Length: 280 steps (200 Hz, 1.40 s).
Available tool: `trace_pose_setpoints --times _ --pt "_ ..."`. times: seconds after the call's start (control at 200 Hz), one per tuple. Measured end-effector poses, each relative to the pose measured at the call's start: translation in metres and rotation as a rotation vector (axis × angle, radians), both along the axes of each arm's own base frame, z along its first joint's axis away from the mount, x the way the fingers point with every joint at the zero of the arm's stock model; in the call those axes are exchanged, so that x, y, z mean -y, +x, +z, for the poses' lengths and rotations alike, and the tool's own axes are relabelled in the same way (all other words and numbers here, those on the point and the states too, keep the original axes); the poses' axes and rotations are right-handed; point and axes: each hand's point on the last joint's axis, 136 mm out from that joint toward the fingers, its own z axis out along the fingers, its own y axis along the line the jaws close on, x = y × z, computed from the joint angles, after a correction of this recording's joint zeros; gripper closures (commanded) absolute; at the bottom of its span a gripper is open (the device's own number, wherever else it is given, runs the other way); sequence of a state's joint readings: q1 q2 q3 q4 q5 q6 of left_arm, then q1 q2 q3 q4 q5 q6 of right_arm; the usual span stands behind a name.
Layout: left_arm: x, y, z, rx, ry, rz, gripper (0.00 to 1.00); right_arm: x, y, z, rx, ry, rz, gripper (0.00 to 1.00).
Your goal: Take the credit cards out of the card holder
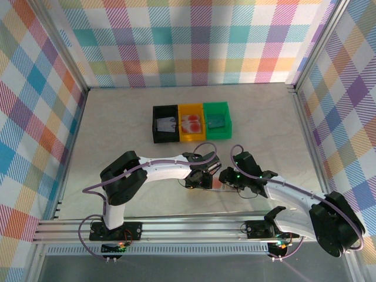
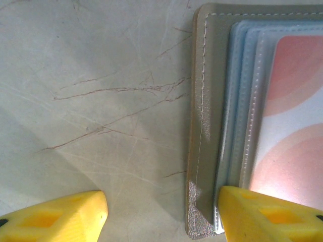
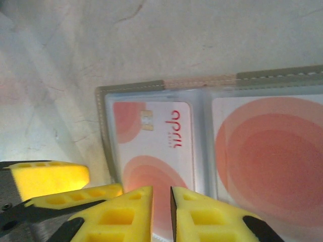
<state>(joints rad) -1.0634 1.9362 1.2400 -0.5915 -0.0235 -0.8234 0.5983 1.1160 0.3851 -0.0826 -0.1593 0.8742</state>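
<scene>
- The holder (image 3: 131, 86) is laid open and flat on the table (image 1: 117, 129), pale inside up, between the two grippers.
- Two pink cards are seen tucked in the holder's pockets: a chip card (image 3: 151, 146) in the end pocket and a second card (image 3: 267, 151) in the pocket next to it.
- The left gripper (image 2: 161, 204) is spread wide and nothing is gripped. One finger (image 2: 267, 217) is set over the holder's end edge, and the other is over bare table just beside the holder.
- The right gripper (image 3: 161, 196) is placed over the chip card. Its jaws are almost closed, with a narrow slit between them through which the card is seen. Whether anything is pinched cannot be told.
- Well beyond the holder, away from the arm bases, a black bin (image 1: 165, 138), a yellow bin (image 1: 191, 138) and a green bin (image 1: 218, 136) are lined up touching.
- A pale card (image 1: 166, 123) is seen in the black bin, a pink card (image 1: 191, 122) in the yellow and a teal card (image 1: 216, 120) in the green.
</scene>
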Motion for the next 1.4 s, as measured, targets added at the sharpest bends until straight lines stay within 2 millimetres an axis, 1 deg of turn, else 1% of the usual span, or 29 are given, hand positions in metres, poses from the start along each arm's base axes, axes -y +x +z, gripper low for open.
trace_pose_setpoints --times 0.105,0.225,0.385,0.725,0.87,1.16,1.28,1.4 --pt "-0.001 -0.001 -0.001 0.000 0.005 -0.001 0.38 0.004 0.000 -0.002 0.000 -0.019 -0.013 0.80" --pt "-0.001 0.000 -0.001 0.000 0.006 0.001 0.38 0.015 -0.003 -0.013 -0.047 -0.096 -0.038 0.79" --pt "-0.001 -0.001 -0.001 0.000 0.007 0.002 0.38 0.018 -0.004 -0.025 -0.094 -0.131 -0.042 0.80" --pt "-0.001 -0.001 -0.002 -0.001 0.010 0.002 0.38 0.013 -0.002 -0.024 -0.071 -0.097 -0.035 0.80" --pt "-0.002 -0.001 -0.002 -0.002 0.010 0.004 0.38 0.014 -0.002 -0.023 -0.046 -0.079 -0.037 0.80" --pt "-0.001 -0.001 -0.002 -0.002 0.011 0.004 0.38 0.014 0.001 -0.004 0.023 -0.037 -0.051 0.79" --pt "-0.002 -0.001 -0.002 -0.003 0.012 0.004 0.38 0.014 0.000 -0.006 0.016 -0.041 -0.051 0.79" --pt "-0.002 -0.002 -0.002 -0.003 0.013 0.004 0.38 0.014 -0.002 -0.013 -0.009 -0.052 -0.046 0.80"
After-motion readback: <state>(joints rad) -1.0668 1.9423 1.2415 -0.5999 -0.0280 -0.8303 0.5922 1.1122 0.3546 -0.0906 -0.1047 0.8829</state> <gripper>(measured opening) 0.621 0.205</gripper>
